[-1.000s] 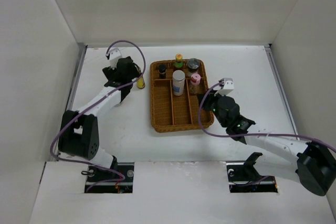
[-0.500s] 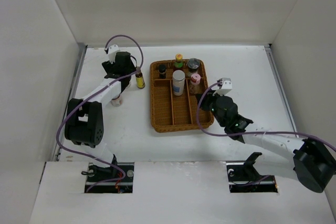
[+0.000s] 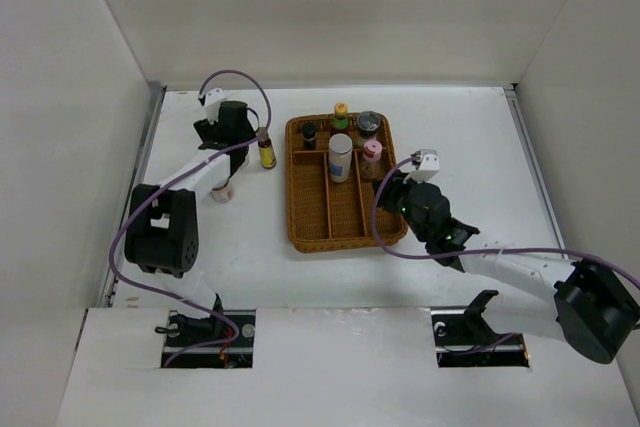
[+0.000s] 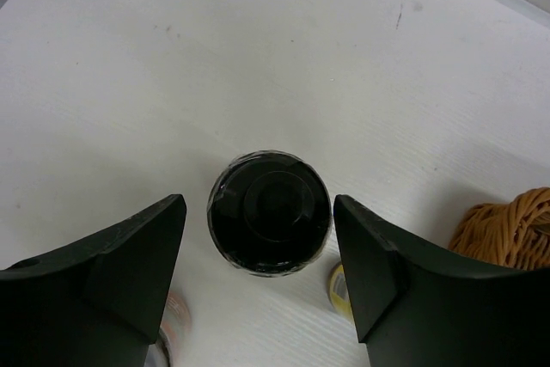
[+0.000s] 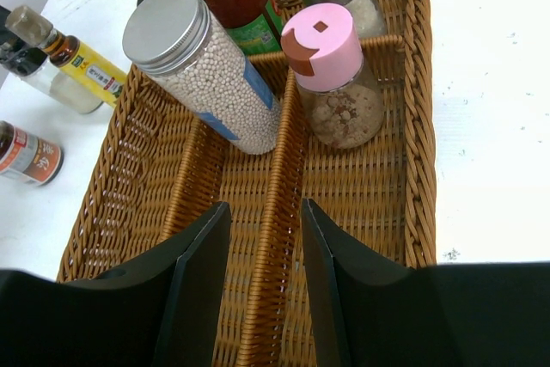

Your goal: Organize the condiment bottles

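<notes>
Left gripper [image 4: 259,205] jaws are spread astride the black-capped bottle [image 4: 271,212], not touching. It should centre, pinch below the cap, and lift straight up before heading for the tray [image 3: 291,187] at three o'clock. Right gripper [image 5: 262,221] jaws are spread too, holding nothing.

Top view: looking down from above and behind the arm bases, facing the far wall, standing well back, taking in the whole table [image 3: 480,137] and the wicker tray [image 3: 345,217].

Left wrist view: pointing almost straight down between the fingers of the left gripper [image 4: 258,199], hanging close over a black-capped bottle [image 4: 271,212], catching a bit of tray rim at the right edge.

Right wrist view: looking steeply down past the right gripper [image 5: 265,208], facing the tray's far end, hovering close over the tray.

Sharing the tray across all three views; sharing a red-labelled jar [image 5: 26,154] between the top and right wrist views.
</notes>
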Robot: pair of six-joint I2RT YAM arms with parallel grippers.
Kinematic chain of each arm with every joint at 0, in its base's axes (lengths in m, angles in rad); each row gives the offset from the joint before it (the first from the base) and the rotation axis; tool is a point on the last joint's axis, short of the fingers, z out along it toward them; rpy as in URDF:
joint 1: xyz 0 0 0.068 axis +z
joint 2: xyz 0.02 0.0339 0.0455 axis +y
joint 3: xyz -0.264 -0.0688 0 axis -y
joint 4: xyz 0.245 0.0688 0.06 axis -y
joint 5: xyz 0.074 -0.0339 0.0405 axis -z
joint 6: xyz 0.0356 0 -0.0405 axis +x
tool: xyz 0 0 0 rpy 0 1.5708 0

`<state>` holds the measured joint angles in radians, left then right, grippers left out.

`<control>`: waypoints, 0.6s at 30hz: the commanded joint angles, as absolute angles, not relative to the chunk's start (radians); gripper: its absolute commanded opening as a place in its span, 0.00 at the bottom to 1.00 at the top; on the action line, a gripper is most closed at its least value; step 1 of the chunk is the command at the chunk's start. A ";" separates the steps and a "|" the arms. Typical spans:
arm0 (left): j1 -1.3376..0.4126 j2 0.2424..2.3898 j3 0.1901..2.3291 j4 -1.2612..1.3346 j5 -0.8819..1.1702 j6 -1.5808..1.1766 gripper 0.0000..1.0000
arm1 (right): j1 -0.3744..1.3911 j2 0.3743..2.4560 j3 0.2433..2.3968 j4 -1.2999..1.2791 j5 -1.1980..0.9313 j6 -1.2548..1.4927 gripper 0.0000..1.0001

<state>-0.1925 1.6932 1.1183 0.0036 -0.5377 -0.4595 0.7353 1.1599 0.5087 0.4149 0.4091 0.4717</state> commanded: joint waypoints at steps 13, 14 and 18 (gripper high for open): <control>-0.165 1.723 1.134 0.041 -0.532 -0.469 0.39 | 0.745 1.131 0.522 0.476 0.399 0.479 0.46; -0.160 1.707 1.125 0.049 -0.543 -0.477 0.35 | 0.745 1.126 0.520 0.476 0.399 0.479 0.46; -0.160 1.548 1.059 0.161 -0.641 -0.506 0.31 | 0.745 1.123 0.518 0.479 0.399 0.479 0.48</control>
